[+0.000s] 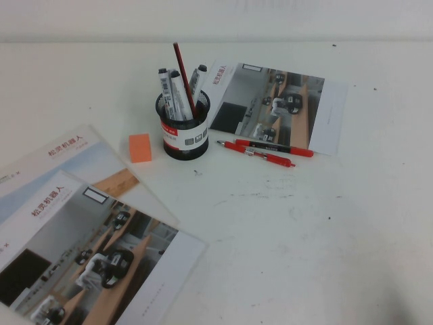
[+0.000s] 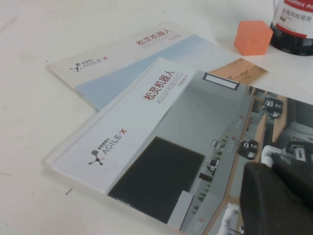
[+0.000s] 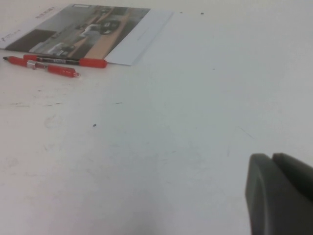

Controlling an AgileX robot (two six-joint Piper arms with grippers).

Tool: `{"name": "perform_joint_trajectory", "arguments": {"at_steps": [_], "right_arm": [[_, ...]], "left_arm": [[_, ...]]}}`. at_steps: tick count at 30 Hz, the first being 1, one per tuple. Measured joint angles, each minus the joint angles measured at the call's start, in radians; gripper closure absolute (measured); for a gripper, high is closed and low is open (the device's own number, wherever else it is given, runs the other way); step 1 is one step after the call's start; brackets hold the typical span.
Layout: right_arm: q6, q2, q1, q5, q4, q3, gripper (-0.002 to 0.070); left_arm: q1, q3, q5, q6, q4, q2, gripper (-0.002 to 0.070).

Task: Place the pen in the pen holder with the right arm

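The pen (image 1: 184,80) stands nearly upright in the pen holder (image 1: 183,139), top leaning slightly toward the robot's left, well apart from the right gripper (image 3: 272,196) with fingers pressed together over bare table (image 3: 171,147), and the left gripper (image 2: 271,196), likewise closed, above brochures (image 2: 146,127).

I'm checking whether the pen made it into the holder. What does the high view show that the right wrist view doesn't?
Only the high view shows the pen standing in the pen holder with grey markers, and an orange block.

Only the right wrist view shows the right gripper, fingers together, above bare table.

Both show two red pens beside a brochure.

The left gripper appears in neither.
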Motion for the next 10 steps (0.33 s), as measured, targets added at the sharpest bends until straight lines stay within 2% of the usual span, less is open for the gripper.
{"name": "perform_joint_trajectory", "arguments": {"at_steps": [10], "right_arm": [[0.099,0.0,0.017,0.0,-0.058,0.0,0.0695]], "left_arm": [[0.0,0.0,0.0,0.0,0.0,0.0,0.0676]]}}
